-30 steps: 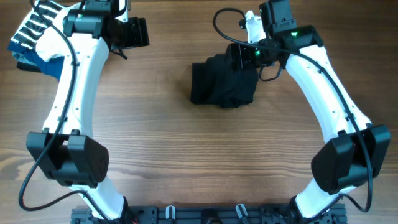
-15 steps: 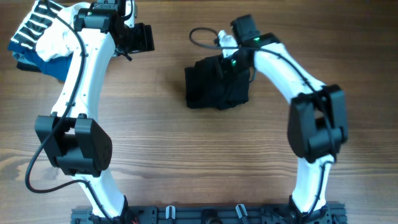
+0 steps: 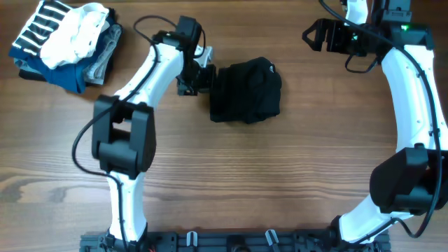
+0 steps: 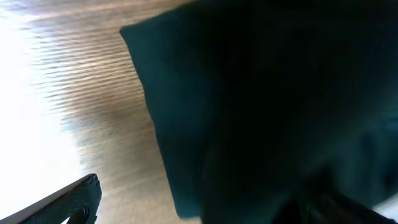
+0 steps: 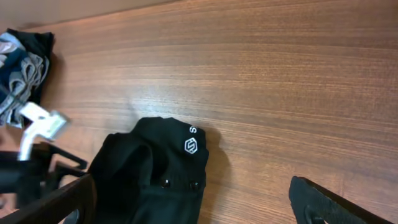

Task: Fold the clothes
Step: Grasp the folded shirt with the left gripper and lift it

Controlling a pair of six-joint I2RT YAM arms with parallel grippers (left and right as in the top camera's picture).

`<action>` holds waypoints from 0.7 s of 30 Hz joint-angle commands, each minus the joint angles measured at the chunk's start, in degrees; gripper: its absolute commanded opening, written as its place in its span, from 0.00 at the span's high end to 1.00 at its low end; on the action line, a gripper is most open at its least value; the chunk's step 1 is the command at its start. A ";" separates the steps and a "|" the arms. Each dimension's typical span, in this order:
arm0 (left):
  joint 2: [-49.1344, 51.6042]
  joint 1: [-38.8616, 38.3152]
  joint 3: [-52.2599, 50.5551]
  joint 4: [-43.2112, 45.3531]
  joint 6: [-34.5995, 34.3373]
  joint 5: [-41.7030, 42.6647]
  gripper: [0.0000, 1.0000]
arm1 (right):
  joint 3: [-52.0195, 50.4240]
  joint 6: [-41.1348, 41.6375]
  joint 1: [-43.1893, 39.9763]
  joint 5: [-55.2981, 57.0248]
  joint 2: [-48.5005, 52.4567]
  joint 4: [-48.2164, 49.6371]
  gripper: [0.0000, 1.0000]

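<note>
Handover seen: right end effector (image 3: 315, 36) has been withdrawn, released and empty, the clothes (image 3: 246, 91) well clear ahead of it; left end effector (image 3: 203, 75) is now brought down, spread, clothes just ahead. Next fold is judged left-side.

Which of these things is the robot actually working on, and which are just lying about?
In the job: black garment with a small pale logo; left gripper, open, at its left edge.

Lying about: pile of striped, white, blue and grey clothes at the far left corner of the table.
</note>
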 commanded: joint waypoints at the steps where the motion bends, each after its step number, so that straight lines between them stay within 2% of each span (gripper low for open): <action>1: 6.19 -1.16 -0.37 2.14 -0.02 1.36 0.00 | -0.33 -1.22 -0.17 0.61 0.74 -0.83 0.01; 4: 9.38 -1.86 -0.37 6.40 0.11 6.16 0.02 | -0.33 -1.25 -0.17 1.22 0.74 -1.57 0.01; 6: 9.57 -2.54 -0.37 7.50 0.37 9.11 0.11 | -0.33 -1.22 -0.17 1.70 0.74 -1.51 0.00; 7: 9.68 -3.54 -0.37 7.48 0.35 9.29 0.21 | -0.33 -1.22 -0.17 1.75 0.74 -1.51 0.00; 8: 9.79 -4.44 -0.37 7.48 0.33 9.27 0.39 | -0.33 -1.20 -0.17 1.92 0.74 -1.51 0.00; 10: 10.01 -5.86 -0.37 7.67 0.31 8.09 0.96 | -0.33 -1.25 -0.17 1.99 0.74 -1.66 0.01; 15: 5.46 -0.83 1.18 8.33 -3.23 6.95 0.96 | -0.35 -1.20 -0.13 1.92 0.74 -1.53 0.01; 18: -3.13 5.68 1.55 8.66 -8.15 7.10 0.96 | -0.35 -1.20 -0.13 2.14 0.74 -1.40 0.00; 19: -7.80 9.07 1.55 9.66 -12.35 7.10 0.96 | -0.35 -1.20 -0.13 2.14 0.74 -1.14 0.00; 21: -13.25 13.03 1.55 12.98 -15.69 7.10 0.96 | -0.35 -1.20 -0.13 2.14 0.74 -0.90 0.00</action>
